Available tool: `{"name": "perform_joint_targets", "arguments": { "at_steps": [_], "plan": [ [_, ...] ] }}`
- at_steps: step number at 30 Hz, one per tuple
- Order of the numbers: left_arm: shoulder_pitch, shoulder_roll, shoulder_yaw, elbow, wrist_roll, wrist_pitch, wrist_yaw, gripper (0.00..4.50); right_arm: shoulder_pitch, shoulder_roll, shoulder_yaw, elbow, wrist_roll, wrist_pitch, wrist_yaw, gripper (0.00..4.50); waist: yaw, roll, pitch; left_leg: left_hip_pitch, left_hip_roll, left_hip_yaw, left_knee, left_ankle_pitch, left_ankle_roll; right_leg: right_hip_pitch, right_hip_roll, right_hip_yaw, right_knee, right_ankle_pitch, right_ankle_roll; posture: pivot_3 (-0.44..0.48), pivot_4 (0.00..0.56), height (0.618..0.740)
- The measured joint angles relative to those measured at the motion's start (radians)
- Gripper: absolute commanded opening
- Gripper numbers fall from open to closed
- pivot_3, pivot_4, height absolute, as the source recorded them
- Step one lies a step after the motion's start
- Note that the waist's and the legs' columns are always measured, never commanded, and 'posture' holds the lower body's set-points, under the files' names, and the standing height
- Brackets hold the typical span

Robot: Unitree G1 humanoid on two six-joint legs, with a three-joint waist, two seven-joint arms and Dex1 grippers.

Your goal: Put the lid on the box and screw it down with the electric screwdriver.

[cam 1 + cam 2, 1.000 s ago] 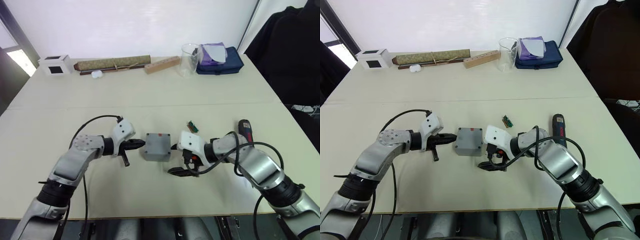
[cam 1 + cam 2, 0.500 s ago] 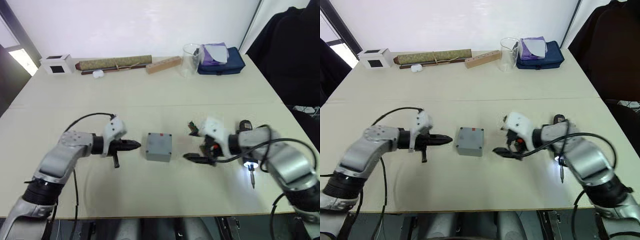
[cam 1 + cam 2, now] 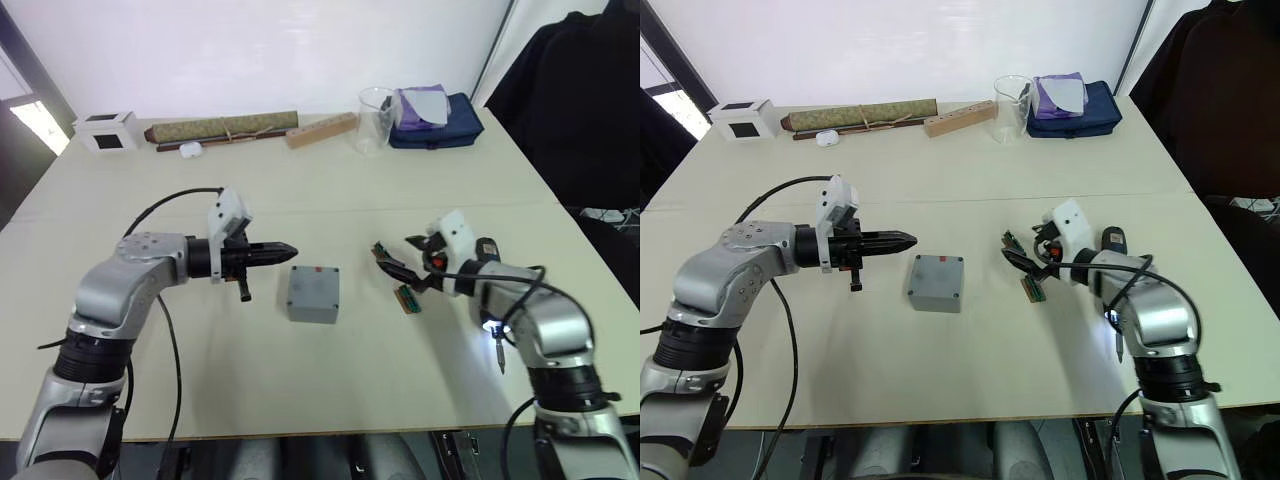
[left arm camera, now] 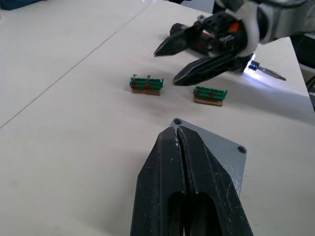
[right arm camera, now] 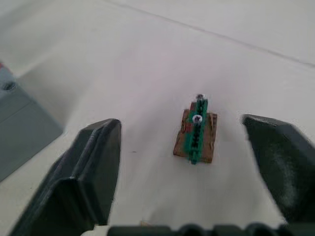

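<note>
Grey, rigid box (image 3: 313,293) looks light and slippery; pinch its opposite side walls. Left gripper (image 3: 283,250) is pressed together, right gripper (image 3: 396,272) spread.

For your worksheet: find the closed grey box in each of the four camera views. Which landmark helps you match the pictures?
Left eye view: grey box near the picture's middle.
Right eye view: grey box just left of the middle.
Left wrist view: its top lies just beyond the shut left gripper.
Right wrist view: one corner at the picture's edge, outside one finger.
Shared landmark: the open right gripper.
</note>
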Motion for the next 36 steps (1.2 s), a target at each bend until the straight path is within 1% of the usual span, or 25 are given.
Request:
{"name": "perform_joint_targets", "arguments": {
  "at_steps": [4, 17, 19, 20, 21, 22, 30, 35, 36],
  "plan": [
    [0.001, 0.009, 0.0, 0.0, -0.001, 0.001, 0.001, 0.0, -0.02, 0.0, 0.019, 0.035, -0.032, -0.059, -0.006, 2.86, 0.003, 0.0, 0.0, 0.0, 0.0, 0.0, 0.0, 0.0, 0.0, 0.0, 0.0, 0.0, 0.0, 0.0, 0.0, 0.0, 0.15, 0.74],
    [0.023, 0.009, 0.0, -0.025, -0.001, 0.001, 0.028, 0.0, -0.019, 0.004, 0.029, 0.039, -0.041, -0.072, -0.008, 2.86, 0.002, 0.0, 0.0, 0.0, 0.0, 0.0, 0.0, 0.0, 0.0, 0.0, 0.0, 0.0, 0.0, 0.0, 0.0, 0.0, 0.15, 0.74],
    [0.023, 0.009, -0.001, -0.026, -0.001, 0.001, 0.03, 0.0, -0.018, 0.005, 0.029, 0.039, -0.042, -0.072, -0.011, 2.36, 0.002, 0.0, 0.0, 0.0, 0.0, 0.0, 0.0, 0.0, 0.0, 0.0, 0.0, 0.0, 0.0, 0.0, 0.0, 0.0, 0.15, 0.74],
    [0.023, 0.009, -0.001, -0.026, -0.001, 0.001, 0.03, 0.0, -0.018, 0.006, 0.03, 0.04, -0.043, -0.072, -0.013, 2.22, 0.002, 0.0, 0.0, 0.0, 0.0, 0.0, 0.0, 0.0, 0.0, 0.0, 0.0, 0.0, 0.0, 0.0, 0.0, 0.0, 0.15, 0.74],
    [0.023, 0.009, -0.002, -0.026, -0.001, 0.001, 0.03, 0.0, -0.018, 0.006, 0.031, 0.044, -0.048, -0.072, -0.015, 1.65, 0.003, 0.0, 0.0, 0.0, 0.0, 0.0, 0.0, 0.0, 0.0, 0.0, 0.0, 0.0, 0.0, 0.0, 0.0, 0.0, 0.15, 0.74],
    [0.023, 0.009, -0.005, -0.025, -0.001, 0.001, 0.03, 0.0, -0.018, 0.007, 0.032, 0.05, -0.05, -0.072, -0.017, 1.29, 0.003, 0.0, 0.0, 0.0, 0.0, 0.0, 0.0, 0.0, 0.0, 0.0, 0.0, 0.0, 0.0, 0.0, 0.0, 0.0, 0.15, 0.74],
    [0.023, 0.008, -0.018, -0.025, 0.005, -0.002, 0.036, 0.0, -0.018, 0.012, 0.035, 0.057, -0.051, -0.07, -0.022, 1.29, 0.002, 0.0, 0.0, 0.0, 0.0, 0.0, 0.0, 0.0, 0.0, 0.0, 0.0, 0.0, 0.0, 0.0, 0.0, 0.0, 0.15, 0.74],
    [0.023, 0.008, -0.021, -0.025, 0.011, -0.007, 0.037, 0.0, -0.018, 0.029, 0.03, 0.057, -0.041, -0.036, -0.029, 1.29, 0.002, 0.0, 0.0, 0.0, 0.0, 0.0, 0.0, 0.0, 0.0, 0.0, 0.0, 0.0, 0.0, 0.0, 0.0, 0.0, 0.15, 0.74],
    [0.023, 0.008, -0.022, -0.025, 0.014, -0.008, 0.037, 0.0, -0.018, 0.03, 0.029, 0.057, -0.038, -0.031, -0.029, 1.5, 0.002, 0.0, 0.0, 0.0, 0.0, 0.0, 0.0, 0.0, 0.0, 0.0, 0.0, 0.0, 0.0, 0.0, 0.0, 0.0, 0.15, 0.74]
  ]
}}
